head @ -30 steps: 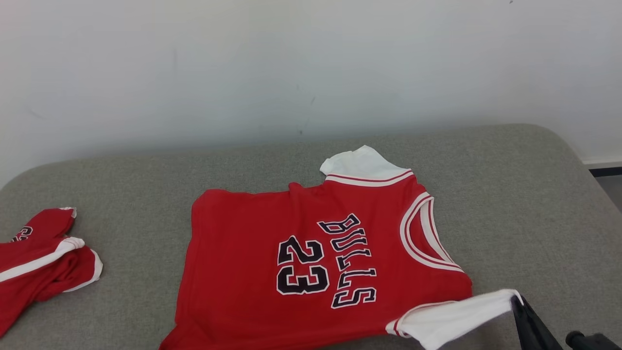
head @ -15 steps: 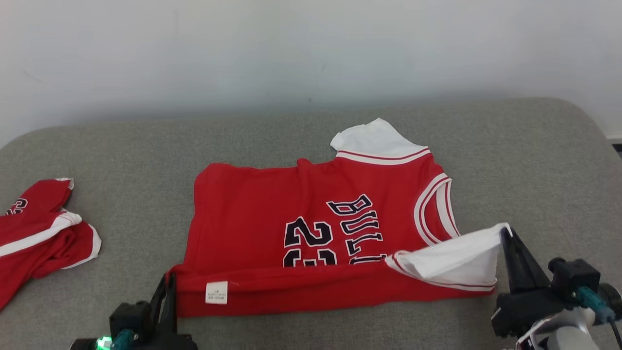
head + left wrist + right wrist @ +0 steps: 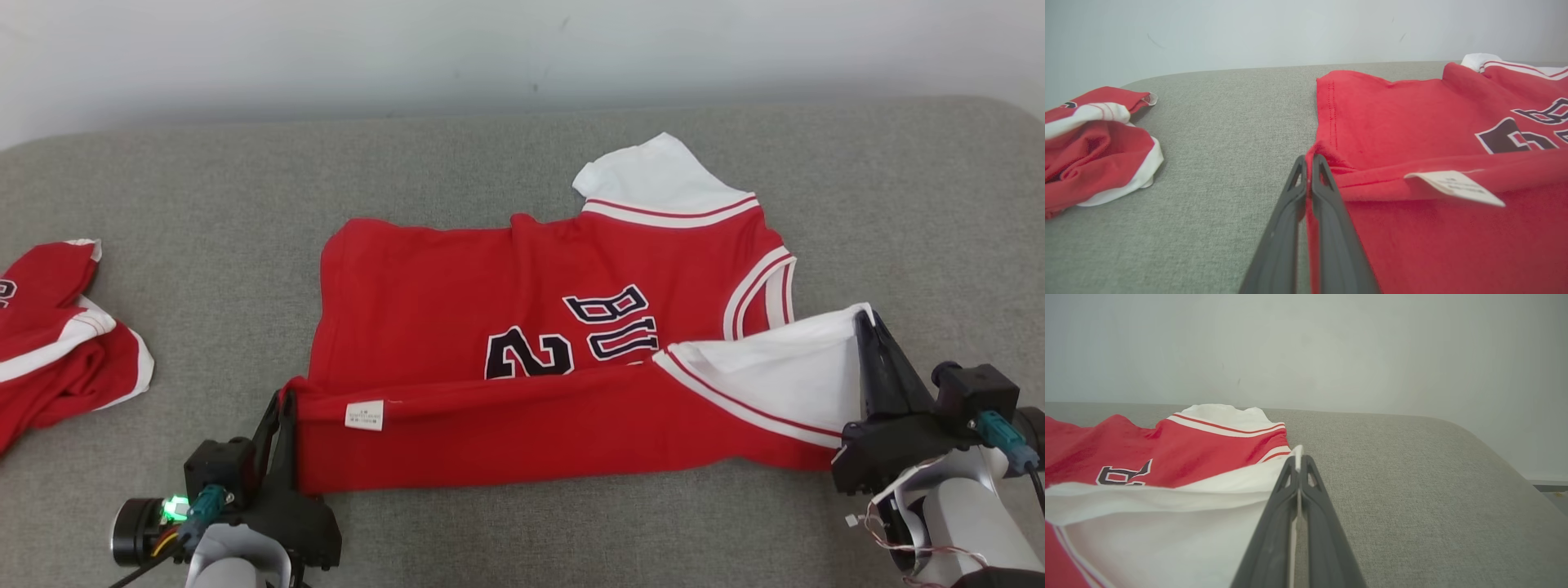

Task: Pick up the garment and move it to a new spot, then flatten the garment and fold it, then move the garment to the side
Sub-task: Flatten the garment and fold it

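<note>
Two pinches on the jersey point(image 3: 457, 286): left fingers point(image 3: 282, 457) at hem point(image 3: 328, 310), right fingers point(image 3: 878, 367) at white sleeve point(image 3: 775, 376)

The garment point(image 3: 457, 294) was soft matt knit cloth, the surface point(image 3: 204, 188) coarse grey woven fabric, and the left hand's point(image 3: 1306, 163) fingers point(image 3: 1331, 228) smooth matt plastic.

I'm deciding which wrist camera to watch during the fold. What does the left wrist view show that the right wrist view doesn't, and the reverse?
Left wrist view, not the right: the left gripper shut on the hem corner of the red jersey, a white care label on the folded-over edge, and a second red garment. Right wrist view, not the left: the right gripper shut on the lifted white sleeve, and the right end of the grey table. Both: the red jersey, its dark lettering, the grey table and the pale wall.
</note>
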`<state>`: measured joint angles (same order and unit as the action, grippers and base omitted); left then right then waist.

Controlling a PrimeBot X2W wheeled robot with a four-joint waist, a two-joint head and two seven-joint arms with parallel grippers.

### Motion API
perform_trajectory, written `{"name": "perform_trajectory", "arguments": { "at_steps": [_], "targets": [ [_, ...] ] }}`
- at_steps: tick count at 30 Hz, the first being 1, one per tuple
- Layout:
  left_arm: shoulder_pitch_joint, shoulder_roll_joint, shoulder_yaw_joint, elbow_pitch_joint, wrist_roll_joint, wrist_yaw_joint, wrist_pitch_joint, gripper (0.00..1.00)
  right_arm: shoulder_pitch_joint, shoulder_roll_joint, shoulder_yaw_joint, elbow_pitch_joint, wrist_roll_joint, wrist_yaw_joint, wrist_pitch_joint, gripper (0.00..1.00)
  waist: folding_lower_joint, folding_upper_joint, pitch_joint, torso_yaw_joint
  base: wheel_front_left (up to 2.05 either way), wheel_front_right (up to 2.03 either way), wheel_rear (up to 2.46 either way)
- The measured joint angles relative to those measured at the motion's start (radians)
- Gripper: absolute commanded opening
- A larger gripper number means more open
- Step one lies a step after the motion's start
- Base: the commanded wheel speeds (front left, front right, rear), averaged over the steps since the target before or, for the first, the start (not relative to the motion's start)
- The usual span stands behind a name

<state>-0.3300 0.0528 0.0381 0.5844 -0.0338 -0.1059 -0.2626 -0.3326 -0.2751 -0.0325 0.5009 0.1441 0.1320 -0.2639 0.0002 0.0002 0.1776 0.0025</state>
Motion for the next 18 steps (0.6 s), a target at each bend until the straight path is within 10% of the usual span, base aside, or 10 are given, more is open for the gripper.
{"name": "perform_trajectory", "arguments": {
  "at_steps": [5, 7, 8, 18],
  "targets": [
    [-0.026, 0.0, -0.001, -0.008, 0.005, 0.001, 0.0, 0.0, -0.032, 0.007, 0.002, 0.032, -0.01, 0.0, 0.0, 0.0, 0.0, 0.0001, 0.026, 0.002, 0.0, 0.0, 0.0],
    [-0.027, -0.001, 0.002, -0.02, 0.006, 0.005, 0.0, 1.0, -0.039, 0.014, 0.001, 0.029, -0.009, 0.0, 0.0, 0.76, 0.0, 0.0, 0.033, 0.003, 0.0, 0.0, 0.0],
    [-0.025, 0.0, 0.003, -0.028, 0.005, 0.005, 0.0, 1.0, -0.041, 0.018, 0.0, 0.016, -0.003, 0.0, 0.0, 1.0, 0.0, 0.0, 0.037, 0.004, 0.0, 0.0, 0.0],
    [0.137, -0.002, 0.006, -0.124, -0.047, 0.023, 0.0, 1.0, 0.119, 0.032, -0.044, -0.122, 0.042, 0.0, 0.0, 1.0, -0.0003, 0.0, 0.029, 0.013, 0.0, 0.0, 0.0]
  ]
}}
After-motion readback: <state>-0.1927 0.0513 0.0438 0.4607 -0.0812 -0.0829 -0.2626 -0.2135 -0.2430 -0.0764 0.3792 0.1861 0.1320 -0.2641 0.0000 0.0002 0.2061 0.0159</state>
